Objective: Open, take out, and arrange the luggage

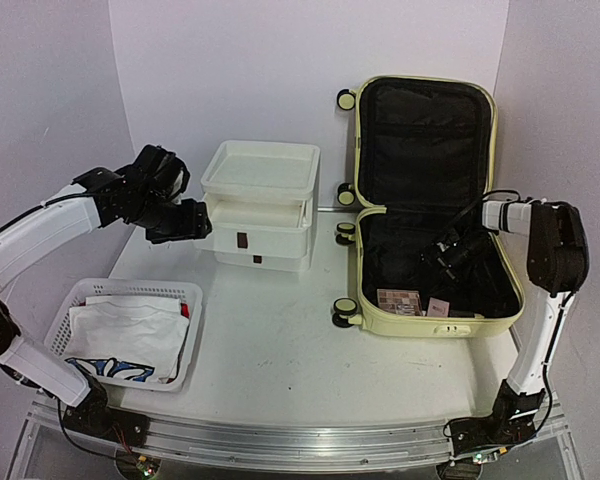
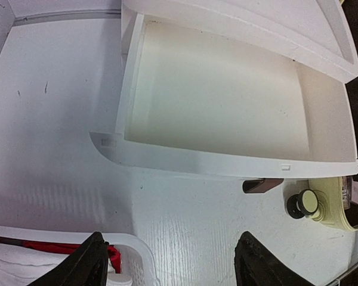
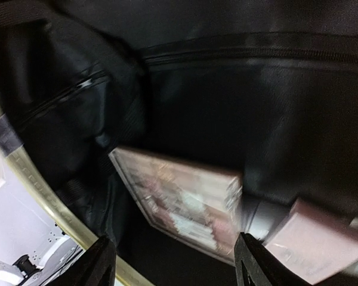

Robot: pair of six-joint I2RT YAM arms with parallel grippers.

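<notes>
White table point(image 1: 280, 345) is bearing opened luggage point(image 1: 410, 326); right gripper point(image 3: 173, 250) is hovering inside over patterned box point(image 3: 179, 199), jaws apart; left gripper point(image 2: 170, 250) is hanging spread, empty, facing drawer box point(image 2: 227, 101)

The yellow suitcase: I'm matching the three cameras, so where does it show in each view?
Top external: the suitcase lies open at right, beside the drawer box.
Left wrist: only a corner with one wheel, at the right edge.
Right wrist: its black lining fills the frame.
Shared landmark: the pale yellow rim, lower left in the right wrist view.
</notes>
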